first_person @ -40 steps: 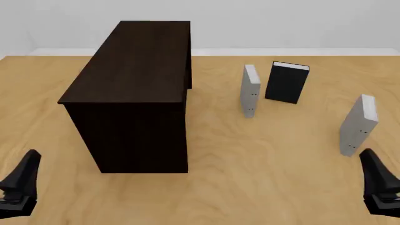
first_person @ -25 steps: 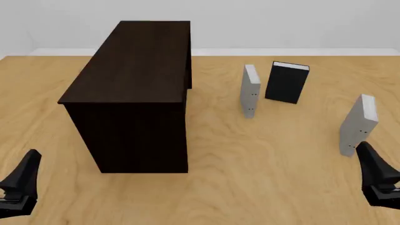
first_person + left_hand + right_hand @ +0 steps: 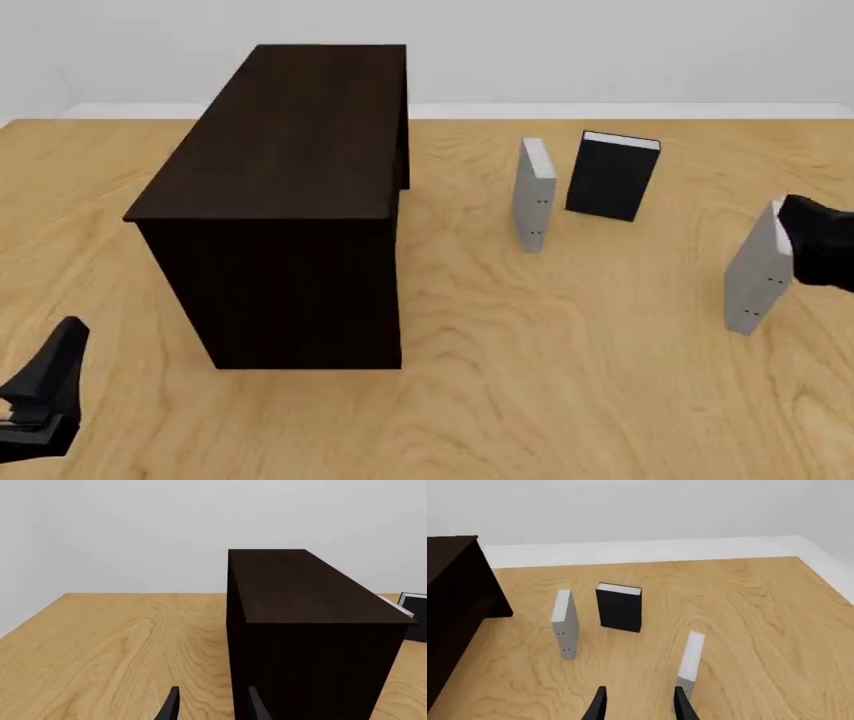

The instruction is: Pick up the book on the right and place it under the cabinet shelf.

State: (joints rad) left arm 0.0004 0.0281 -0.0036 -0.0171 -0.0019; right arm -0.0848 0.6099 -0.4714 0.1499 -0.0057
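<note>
Hanging spread apart with nothing between its two dark fingers, the right gripper (image 3: 637, 705) looks down at the book (image 3: 690, 662), which stands upright on its edge just ahead of one finger and a little off the gap's centre line. In the front view that gripper (image 3: 821, 240) shows only as a dark shape at the right edge of the frame, close above and beside the book's (image 3: 761, 265) top, so the jaws there cannot be read. The left gripper (image 3: 210, 707) is likewise parted and empty, low in the lower left of the front view, well apart from everything but facing the cabinet shelf (image 3: 307, 630). My guess is the book is stiff, thin and light, with smooth covers that could slip, and standing so narrowly it would topple at a sideways nudge. Pinching it across the two covers near the top, square to the faces, looks the safest hold. Further out, in the upper middle of the front view, stand the second grey book (image 3: 535, 195) and the black book (image 3: 611, 176), near each other on the table (image 3: 534, 380).
</note>
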